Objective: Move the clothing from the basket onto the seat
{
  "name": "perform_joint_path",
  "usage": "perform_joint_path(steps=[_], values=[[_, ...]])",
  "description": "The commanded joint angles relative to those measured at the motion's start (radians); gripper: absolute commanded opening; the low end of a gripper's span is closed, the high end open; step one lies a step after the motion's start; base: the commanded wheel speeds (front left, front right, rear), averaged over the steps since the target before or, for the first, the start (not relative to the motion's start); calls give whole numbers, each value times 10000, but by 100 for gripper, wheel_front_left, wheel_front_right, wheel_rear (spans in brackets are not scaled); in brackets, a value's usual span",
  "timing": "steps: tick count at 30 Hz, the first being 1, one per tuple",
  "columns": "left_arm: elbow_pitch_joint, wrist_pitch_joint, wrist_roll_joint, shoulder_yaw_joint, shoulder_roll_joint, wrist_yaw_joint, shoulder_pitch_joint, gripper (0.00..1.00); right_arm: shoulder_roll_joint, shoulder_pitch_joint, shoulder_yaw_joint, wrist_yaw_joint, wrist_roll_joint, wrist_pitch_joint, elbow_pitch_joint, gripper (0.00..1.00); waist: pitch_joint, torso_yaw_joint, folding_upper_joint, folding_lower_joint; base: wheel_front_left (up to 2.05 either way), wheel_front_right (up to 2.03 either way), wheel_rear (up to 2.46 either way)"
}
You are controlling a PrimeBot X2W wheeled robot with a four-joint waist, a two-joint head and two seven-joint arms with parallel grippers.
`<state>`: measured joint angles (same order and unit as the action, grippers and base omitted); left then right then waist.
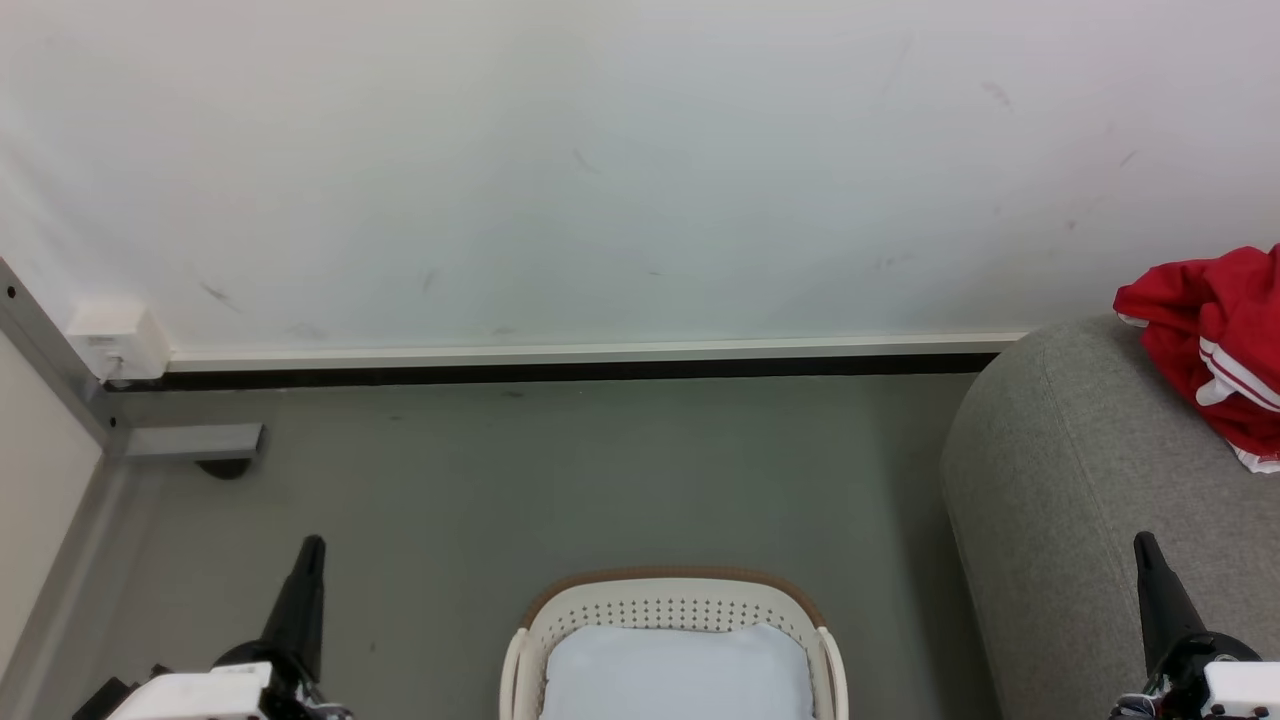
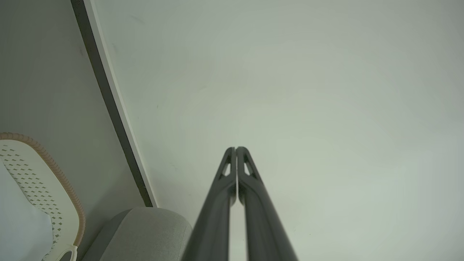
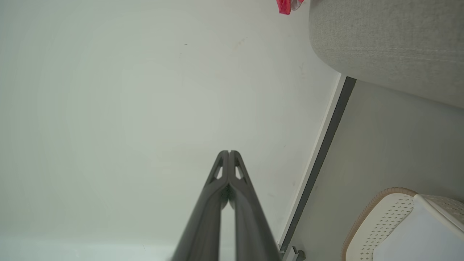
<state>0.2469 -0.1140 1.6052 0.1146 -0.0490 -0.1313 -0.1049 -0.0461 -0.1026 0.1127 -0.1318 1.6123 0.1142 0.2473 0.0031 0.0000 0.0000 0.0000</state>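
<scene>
Left pincer (image 1: pixel 313 545) and right pincer (image 1: pixel 1143 545) flank the basket (image 1: pixel 675 605), both shut, empty; clothing (image 1: pixel 1215 340) lies on the seat (image 1: pixel 1080 480) right of it, so probably just check the pad (image 1: pixel 675 670) hides nothing.

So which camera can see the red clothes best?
The head view. There the red clothes lie bunched on the grey sofa at the right edge, white stripes plain. The right wrist view catches just a small scrap of the red clothes at its top edge. The left wrist view faces the wall and basket.
</scene>
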Motion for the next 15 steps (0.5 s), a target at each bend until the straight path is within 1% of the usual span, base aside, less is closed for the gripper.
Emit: perform_joint_path(steps=[1, 15], values=[[-37, -37, 141, 21, -12, -11, -86, 0, -77, -124, 38, 21, 13, 33, -59, 0, 0, 0, 0, 0, 0, 0, 0], [-37, -37, 141, 20, -14, -11, -85, 0, -76, -125, 38, 21, 14, 33, -59, 0, 0, 0, 0, 0, 0, 0, 0]])
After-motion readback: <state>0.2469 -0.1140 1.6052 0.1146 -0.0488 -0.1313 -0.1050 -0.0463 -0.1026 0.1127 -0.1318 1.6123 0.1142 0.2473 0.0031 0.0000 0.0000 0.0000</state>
